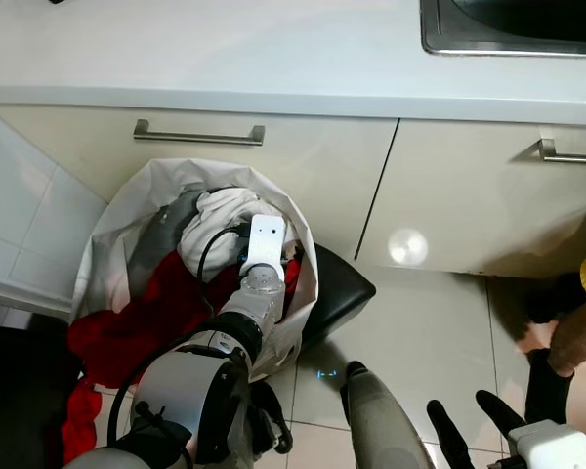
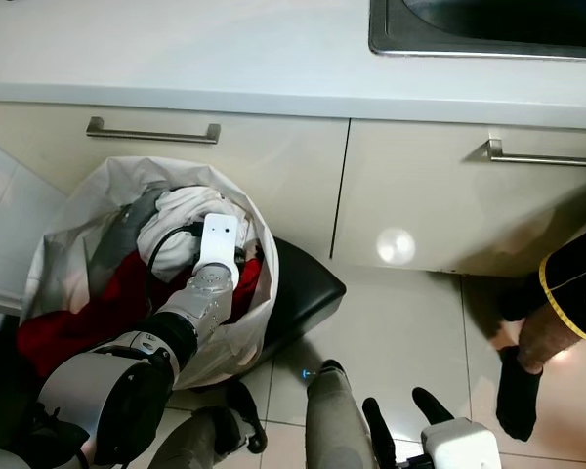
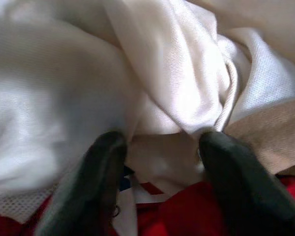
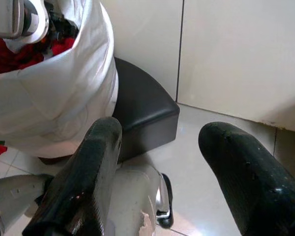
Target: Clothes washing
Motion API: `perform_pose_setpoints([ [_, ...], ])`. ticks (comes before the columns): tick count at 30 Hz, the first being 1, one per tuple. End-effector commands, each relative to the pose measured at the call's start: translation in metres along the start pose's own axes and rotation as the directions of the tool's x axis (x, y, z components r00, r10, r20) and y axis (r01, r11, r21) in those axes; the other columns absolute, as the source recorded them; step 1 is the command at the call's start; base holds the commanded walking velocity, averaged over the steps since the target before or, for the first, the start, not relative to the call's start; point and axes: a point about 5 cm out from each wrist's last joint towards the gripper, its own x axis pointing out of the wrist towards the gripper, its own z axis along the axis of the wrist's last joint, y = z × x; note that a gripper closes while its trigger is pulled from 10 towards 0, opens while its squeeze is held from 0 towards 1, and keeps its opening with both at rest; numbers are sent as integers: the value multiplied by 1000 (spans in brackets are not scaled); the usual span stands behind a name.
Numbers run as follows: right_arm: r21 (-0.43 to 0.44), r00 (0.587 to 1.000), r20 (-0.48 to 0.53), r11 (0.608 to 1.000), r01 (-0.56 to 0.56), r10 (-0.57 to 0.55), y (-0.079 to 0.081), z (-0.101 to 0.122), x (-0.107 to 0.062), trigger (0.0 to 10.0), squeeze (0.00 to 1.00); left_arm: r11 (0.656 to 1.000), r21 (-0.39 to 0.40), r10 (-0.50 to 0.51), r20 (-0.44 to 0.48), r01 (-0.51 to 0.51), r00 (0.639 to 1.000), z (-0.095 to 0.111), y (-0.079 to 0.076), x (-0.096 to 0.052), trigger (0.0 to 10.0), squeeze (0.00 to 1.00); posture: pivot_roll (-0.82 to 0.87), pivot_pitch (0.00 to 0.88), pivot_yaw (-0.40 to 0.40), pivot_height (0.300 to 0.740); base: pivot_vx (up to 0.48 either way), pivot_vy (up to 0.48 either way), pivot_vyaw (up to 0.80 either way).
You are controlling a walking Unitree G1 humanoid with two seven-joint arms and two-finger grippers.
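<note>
Overhead, the bench point(image 1: 195, 49) spans the cabinets; below stands the white laundry bag point(image 1: 112, 220), mouth gaping for reaching in. The left hand point(image 3: 160, 147) is plunged inside, fingers parted around a white garment point(image 3: 177, 78) fold, not yet clamped, which the wrist view reveals. The right hand point(image 4: 160, 172) hangs open, empty, above the floor.
</note>
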Motion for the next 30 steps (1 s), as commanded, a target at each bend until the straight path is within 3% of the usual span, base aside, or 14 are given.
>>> perform_pose_setpoints([
  [1, -8, 1000, -6, 1000, 7, -7, 0, 3, -5, 10000, 0, 999, -22, -30, -39, 30, 999, -11, -9, -3, 0, 0, -677, 354, 122, 740, 0, 0, 0],
  [10, -9, 999, -4, 999, 33, -33, 3, 17, -20, 10000, 0, 996, -55, -69, -44, 66, 997, -12, -15, -5, 0, 0, -746, 404, 112, 740, 0, 0, 0],
  [17, 3, 999, -12, 999, 34, -34, 7, 18, -24, 10000, 0, 990, -83, -115, -8, 114, 993, 1, -19, -4, 0, 0, -739, 417, 121, 740, 0, 0, 0],
  [20, 11, 999, -24, 999, 40, -39, 7, 13, -23, 10000, 0, 977, -170, -120, 51, 127, 992, 26, -20, -4, 0, 0, -718, 408, 142, 740, 0, 0, 0],
  [23, 14, 999, -23, 999, 43, -42, 7, 12, -22, 10000, 0, 973, -191, -118, 68, 130, 991, 32, -21, -4, 0, 0, -714, 406, 145, 740, 0, 0, 0],
  [25, 17, 999, -4, 999, 46, -46, 6, 10, -15, 10000, 0, 963, -229, -113, 137, 143, 984, 53, -21, -5, 0, 0, -679, 372, 164, 740, 0, 0, 0],
  [26, 17, 999, -4, 999, 46, -46, 6, 10, -15, 10000, 0, 963, -229, -113, 137, 143, 984, 53, -21, -5, 0, 0, -679, 372, 164, 740, 0, 0, 0],
  [30, 8, 997, 73, 999, 41, -41, 0, 11, 11, 10000, 0, 947, -279, -93, 244, 162, 965, 84, -10, -4, 0, 0, -613, 309, 184, 740, 0, 0, 0],
])
